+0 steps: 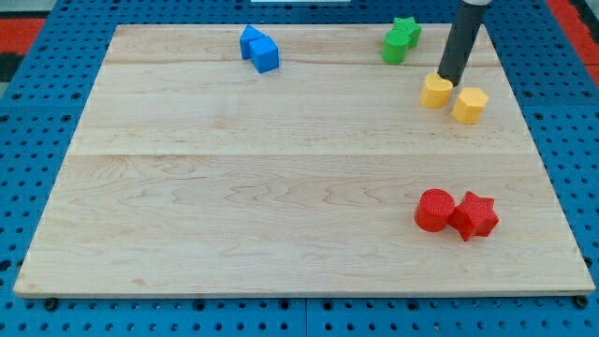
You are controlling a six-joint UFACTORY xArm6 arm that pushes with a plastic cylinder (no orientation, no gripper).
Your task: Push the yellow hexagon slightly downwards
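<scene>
- We see a pale wooden board (281,178) filling most of the frame, resting on a blue perforated surface (37,140); a strip of red shows at the upper left and upper right corners.
- Our arm has no jaws to report; it ends in a dark rod, and my tip (449,81) stands in the upper right of the frame, at the upper right edge of one yellow block.
- Two yellow blocks lie in the upper right; the left one (435,91) is touching or nearly touching my tip; the right one, the yellow hexagon (470,105), sits just beside it, lower and to the view's right, a narrow gap between them; my tip is above and left of the hexagon, apart from it.
- Two green blocks (401,39) huddle at the view's top, left of the rod; the upper one looks star-shaped.
- Two blue blocks (258,48) touch each other at the top, left of centre.
- At the lower right, a red cylinder (434,210) touches a red star-like block (476,215).
</scene>
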